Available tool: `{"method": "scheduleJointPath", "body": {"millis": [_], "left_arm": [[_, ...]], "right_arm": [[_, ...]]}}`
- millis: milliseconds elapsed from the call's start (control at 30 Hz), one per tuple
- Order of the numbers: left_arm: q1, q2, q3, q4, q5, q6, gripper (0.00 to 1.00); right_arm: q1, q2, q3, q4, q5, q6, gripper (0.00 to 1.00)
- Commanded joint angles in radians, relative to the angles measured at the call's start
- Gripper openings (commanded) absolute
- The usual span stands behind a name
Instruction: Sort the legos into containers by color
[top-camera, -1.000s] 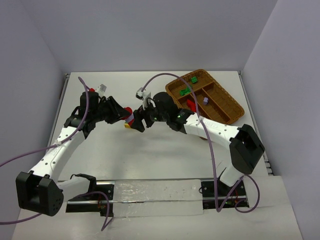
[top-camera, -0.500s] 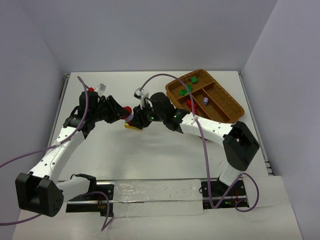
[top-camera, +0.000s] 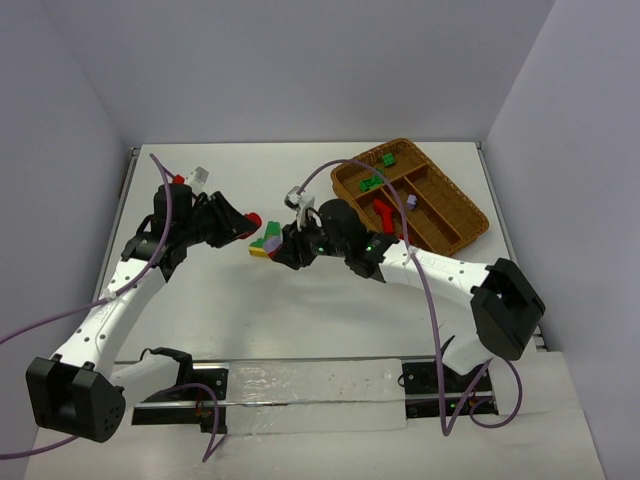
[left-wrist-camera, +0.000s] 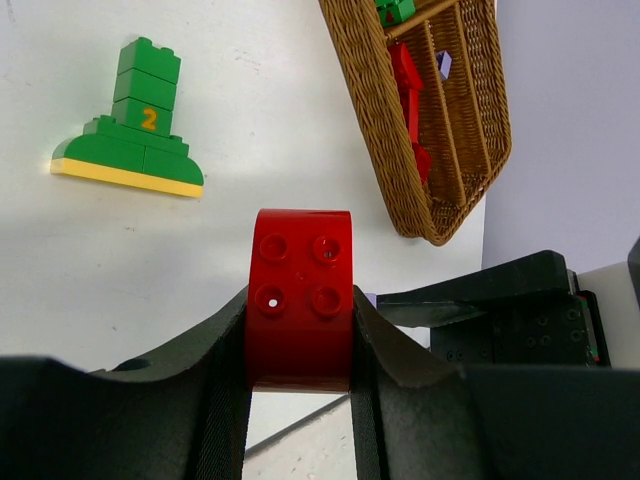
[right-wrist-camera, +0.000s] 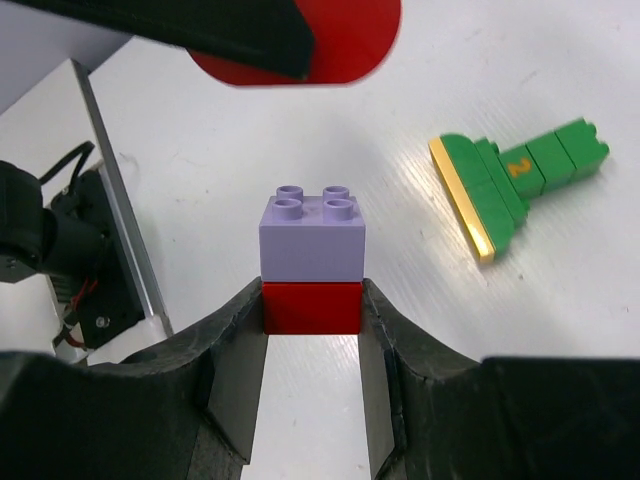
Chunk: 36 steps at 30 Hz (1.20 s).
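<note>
My left gripper (top-camera: 243, 226) is shut on a red brick with a rounded end (left-wrist-camera: 300, 300), held above the table. My right gripper (top-camera: 287, 246) is shut on the red lower brick (right-wrist-camera: 312, 307) of a stack with a lilac brick (right-wrist-camera: 312, 238) on top. The two grippers face each other a short gap apart. A flat green and yellow lego assembly (right-wrist-camera: 510, 180) lies on the table below them; it also shows in the left wrist view (left-wrist-camera: 130, 140). The brown wicker tray (top-camera: 402, 143) stands at the back right and holds green bricks (top-camera: 372, 183), red bricks (top-camera: 383, 210) and a lilac brick (top-camera: 411, 201).
The tray's near wall (left-wrist-camera: 365, 110) lies to the right of the grippers. A metal rail with the arm bases (top-camera: 300, 385) runs along the table's near edge. Purple cables (top-camera: 330, 160) loop over both arms. Grey walls close the back and sides.
The right gripper was open, close to the left one; now it has closed and drawn back to the right with the lilac-and-red stack, and the green and yellow assembly shows on the table.
</note>
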<state>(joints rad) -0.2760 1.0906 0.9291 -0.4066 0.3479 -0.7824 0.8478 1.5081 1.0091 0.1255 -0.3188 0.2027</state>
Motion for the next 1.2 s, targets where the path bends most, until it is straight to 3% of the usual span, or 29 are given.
{"method": "scheduleJointPath", "body": {"millis": [0, 200, 333, 433, 900, 1033, 1067, 1133, 1167], "left_arm": [[0.004, -0.014, 0.033, 0.026, -0.021, 0.027, 0.0], [0.004, -0.013, 0.021, 0.028, -0.016, 0.025, 0.0], [0.004, -0.026, 0.018, 0.011, -0.032, 0.036, 0.0], [0.004, -0.027, 0.013, 0.017, -0.029, 0.034, 0.0], [-0.002, -0.044, 0.036, -0.046, -0.11, 0.057, 0.0], [0.0, -0.051, 0.031, -0.049, -0.107, 0.052, 0.0], [-0.002, -0.051, 0.03, -0.047, -0.107, 0.051, 0.0], [0.0, -0.05, 0.032, -0.044, -0.102, 0.051, 0.0], [-0.001, -0.047, 0.035, -0.045, -0.1, 0.051, 0.0]], "right_arm": [[-0.011, -0.067, -0.037, -0.028, 0.046, 0.004, 0.0], [-0.059, -0.156, -0.11, -0.075, 0.171, 0.002, 0.0], [-0.192, -0.241, -0.159, -0.181, 0.235, 0.026, 0.0], [-0.222, -0.265, -0.169, -0.259, 0.316, 0.004, 0.0], [-0.152, 0.013, -0.121, -0.336, 0.253, 0.043, 0.01], [-0.13, 0.076, -0.106, -0.311, 0.264, 0.06, 0.24], [-0.128, 0.082, -0.106, -0.307, 0.26, 0.062, 0.35], [-0.124, 0.095, -0.102, -0.301, 0.258, 0.066, 0.46], [-0.124, 0.099, -0.098, -0.305, 0.258, 0.065, 0.58]]}}
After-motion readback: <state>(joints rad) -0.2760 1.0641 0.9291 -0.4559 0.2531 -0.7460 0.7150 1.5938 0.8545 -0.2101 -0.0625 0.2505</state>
